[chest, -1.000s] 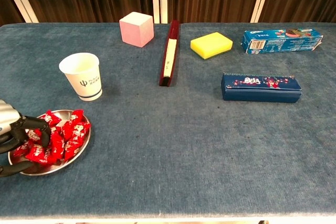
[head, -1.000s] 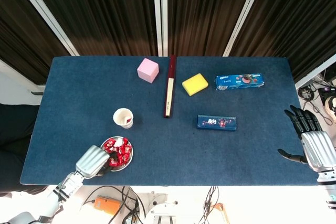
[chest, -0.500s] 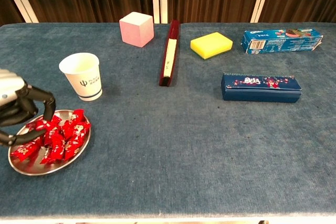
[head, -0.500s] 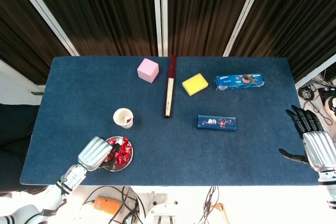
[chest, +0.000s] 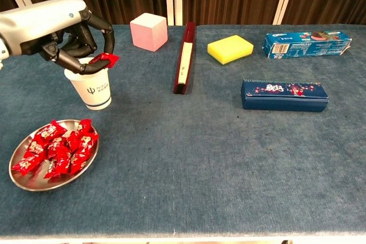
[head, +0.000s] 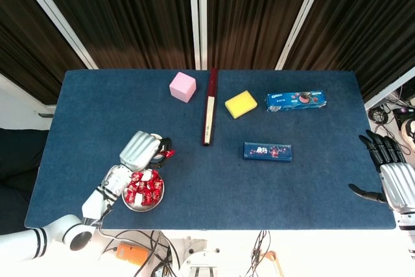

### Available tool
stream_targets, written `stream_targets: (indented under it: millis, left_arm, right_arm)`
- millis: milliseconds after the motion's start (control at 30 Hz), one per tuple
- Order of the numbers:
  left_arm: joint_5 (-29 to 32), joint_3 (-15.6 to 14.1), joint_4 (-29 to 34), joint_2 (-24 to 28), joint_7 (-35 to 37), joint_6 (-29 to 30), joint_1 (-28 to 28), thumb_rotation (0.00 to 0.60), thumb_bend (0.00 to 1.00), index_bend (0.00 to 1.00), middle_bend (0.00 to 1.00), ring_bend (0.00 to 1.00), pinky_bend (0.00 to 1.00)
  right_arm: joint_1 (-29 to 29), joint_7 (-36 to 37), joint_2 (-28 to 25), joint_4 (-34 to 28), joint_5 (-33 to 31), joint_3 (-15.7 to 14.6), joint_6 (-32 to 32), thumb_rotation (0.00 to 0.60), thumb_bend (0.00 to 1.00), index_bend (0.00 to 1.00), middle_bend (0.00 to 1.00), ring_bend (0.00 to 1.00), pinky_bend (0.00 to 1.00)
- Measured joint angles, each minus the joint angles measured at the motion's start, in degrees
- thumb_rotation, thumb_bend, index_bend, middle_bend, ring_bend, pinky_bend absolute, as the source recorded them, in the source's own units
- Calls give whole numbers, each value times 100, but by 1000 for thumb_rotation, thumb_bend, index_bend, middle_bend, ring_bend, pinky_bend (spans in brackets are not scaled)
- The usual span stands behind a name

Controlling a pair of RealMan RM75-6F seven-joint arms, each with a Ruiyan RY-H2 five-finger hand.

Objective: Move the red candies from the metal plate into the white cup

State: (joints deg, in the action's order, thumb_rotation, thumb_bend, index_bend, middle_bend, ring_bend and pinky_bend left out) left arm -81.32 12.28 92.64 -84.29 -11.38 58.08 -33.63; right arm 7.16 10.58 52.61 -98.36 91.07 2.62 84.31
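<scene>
My left hand (chest: pixel 57 34) hovers over the white cup (chest: pixel 94 90), pinching one red candy (chest: pixel 104 59) above the cup's right rim. From the head view the same left hand (head: pixel 141 149) covers most of the cup, and the red candy (head: pixel 166 154) sticks out at its right. The metal plate (chest: pixel 23 176) lies in front of the cup with several red candies (chest: pixel 60 150) piled on it. The metal plate (head: pixel 133 205) sits near the table's front left edge. My right hand (head: pixel 392 172) is far off at the right edge, fingers spread, holding nothing.
A pink cube (head: pixel 183 86), a long dark red box (head: pixel 209 105), a yellow sponge (head: pixel 240 104) and a blue cookie box (head: pixel 296 100) lie across the back. A dark blue box (head: pixel 267 151) rests at centre right.
My left hand lifted from the plate with one red candy and moved back over the cup. The right hand stayed almost still at the table's right edge.
</scene>
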Motion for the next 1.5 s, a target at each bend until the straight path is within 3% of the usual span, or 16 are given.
stream_targets:
  millis: [200, 400, 667, 867, 1133, 1300, 1500]
  left_arm:
    - [529, 76, -274, -51, -128, -136, -120, 600, 345, 553, 931, 857, 754]
    - [788, 24, -355, -22, -287, -27, -80, 600, 264, 348, 933, 861, 754]
    - [873, -149, -25, 290, -564, 516, 221, 600, 171, 261, 930, 861, 754]
    - [120, -606, 236, 583, -257, 1115, 628, 600, 189, 357, 930, 861, 754]
    - [-1086, -1655, 261, 763, 25, 1310, 1002, 600, 196, 380, 930, 860, 753]
    - [-1578, -1870, 1, 621, -137, 1223, 993, 600, 202, 380, 930, 860, 751]
    - [-1709, -1922, -169, 515, -305, 924, 846, 600, 215, 396, 930, 859, 751]
  right_arm:
    - [8, 43, 6, 40, -59, 10, -57, 600, 207, 0, 26, 0, 61]
    - [48, -13, 18, -14, -54, 14, -119, 600, 206, 0, 27, 0, 61]
    - [59, -67, 2, -80, -19, 19, -111, 600, 206, 0, 27, 0, 62]
    - [78, -67, 16, -71, -5, 20, -128, 600, 207, 0, 26, 0, 61]
    - [107, -138, 20, -104, 31, 22, -149, 600, 208, 0, 27, 0, 61]
    - [96, -186, 7, -144, 53, 11, -125, 600, 208, 0, 27, 0, 61]
    - [51, -205, -2, -164, 55, -8, -72, 600, 208, 0, 27, 0, 61]
